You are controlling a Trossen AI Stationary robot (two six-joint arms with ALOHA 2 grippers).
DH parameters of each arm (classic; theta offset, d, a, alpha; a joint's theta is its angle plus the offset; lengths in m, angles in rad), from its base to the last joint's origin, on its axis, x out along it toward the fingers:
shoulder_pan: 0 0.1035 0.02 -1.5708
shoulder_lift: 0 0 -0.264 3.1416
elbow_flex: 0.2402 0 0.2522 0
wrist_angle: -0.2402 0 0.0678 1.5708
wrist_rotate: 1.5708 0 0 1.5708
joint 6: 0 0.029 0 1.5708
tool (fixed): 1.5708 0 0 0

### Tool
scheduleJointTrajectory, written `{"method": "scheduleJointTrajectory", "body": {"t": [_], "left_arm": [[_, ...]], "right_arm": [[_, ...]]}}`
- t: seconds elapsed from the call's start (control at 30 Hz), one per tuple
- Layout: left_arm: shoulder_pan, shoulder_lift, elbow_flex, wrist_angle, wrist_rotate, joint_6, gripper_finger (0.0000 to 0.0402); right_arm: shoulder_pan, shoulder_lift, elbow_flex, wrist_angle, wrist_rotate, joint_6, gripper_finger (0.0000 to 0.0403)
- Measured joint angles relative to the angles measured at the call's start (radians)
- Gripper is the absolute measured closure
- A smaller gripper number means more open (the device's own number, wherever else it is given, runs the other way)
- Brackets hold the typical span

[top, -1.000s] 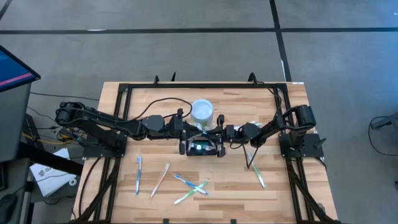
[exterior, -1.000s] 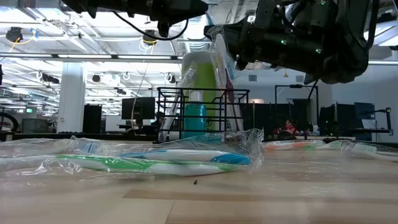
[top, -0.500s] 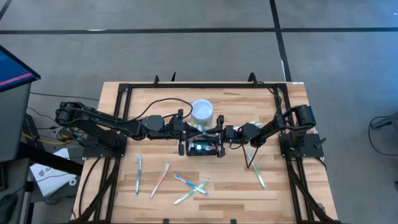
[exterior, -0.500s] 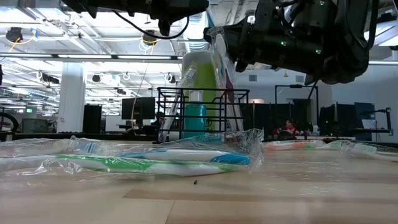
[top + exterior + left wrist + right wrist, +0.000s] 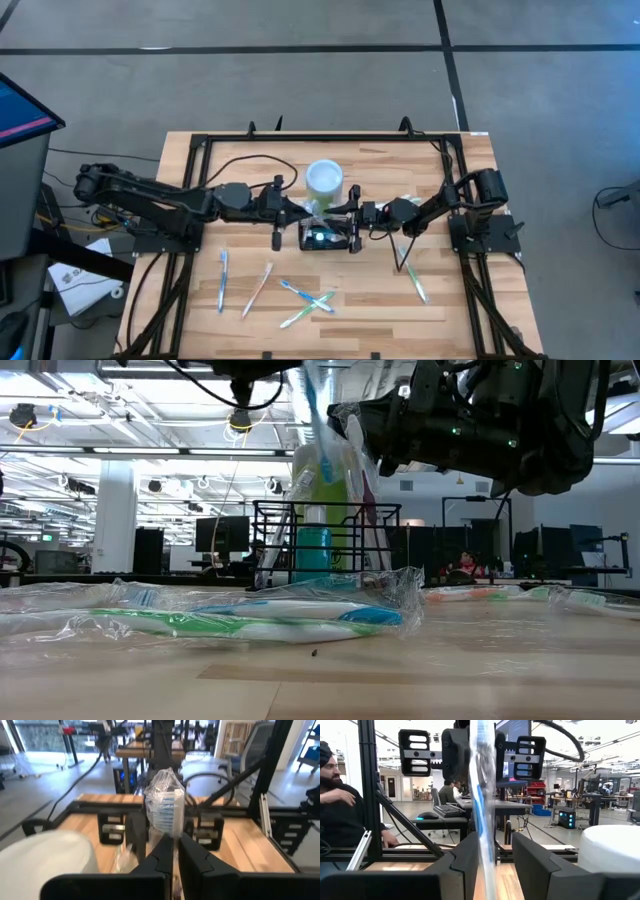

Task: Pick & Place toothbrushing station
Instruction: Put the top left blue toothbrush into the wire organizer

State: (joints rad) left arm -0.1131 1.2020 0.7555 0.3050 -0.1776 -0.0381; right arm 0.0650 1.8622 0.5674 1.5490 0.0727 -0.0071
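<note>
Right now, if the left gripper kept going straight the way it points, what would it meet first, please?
Most likely the right gripper, which faces the left gripper across the black wire caddy. The left gripper's shut fingers hold a wrapped toothbrush. Depth is unclear.

Even overhead light, soft shadows; ceiling lamps [image 5: 60,415] glare at 10 o'clock low view; left wrist view blurred.

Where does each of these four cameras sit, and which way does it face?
High: above the table, facing down; both arms show.
Low: tabletop height, facing the caddy; arms overhead.
Left wrist: on the left arm, facing past the left hand, shut on a wrapped toothbrush.
Right wrist: on the right arm, facing past the open right hand.
Both wrist views share that toothbrush.
</note>
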Motion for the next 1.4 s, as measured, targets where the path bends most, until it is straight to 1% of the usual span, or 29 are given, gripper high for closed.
{"method": "scheduleJointTrajectory", "body": {"t": [0.23,0.53,0.67,1.07,1.2,1.4], "left_arm": [[0.000,-0.055,0.000,-0.111,0.000,-0.056,0.0401],[0.000,-0.071,0.001,-0.205,0.015,-0.121,0.0400],[0.000,-0.071,0.001,-0.214,0.045,-0.145,0.0399],[0.000,-0.069,0.001,-0.248,0.045,-0.151,0.0398],[0.000,-0.044,0.001,-0.244,0.045,-0.151,0.0399],[0.000,0.046,0.000,-0.235,0.045,-0.159,0.0398]], "right_arm": [[-0.002,0.000,0.000,0.000,0.002,0.000,0.0284],[-0.003,0.000,0.000,0.002,0.003,-0.003,0.0284],[-0.003,0.000,0.000,0.001,0.003,-0.003,0.0284],[-0.005,0.000,0.000,0.000,0.003,-0.003,0.0284],[-0.007,0.000,0.000,0.002,0.003,-0.003,0.0284],[-0.008,0.000,0.000,0.010,0.003,-0.042,0.0284]]}}
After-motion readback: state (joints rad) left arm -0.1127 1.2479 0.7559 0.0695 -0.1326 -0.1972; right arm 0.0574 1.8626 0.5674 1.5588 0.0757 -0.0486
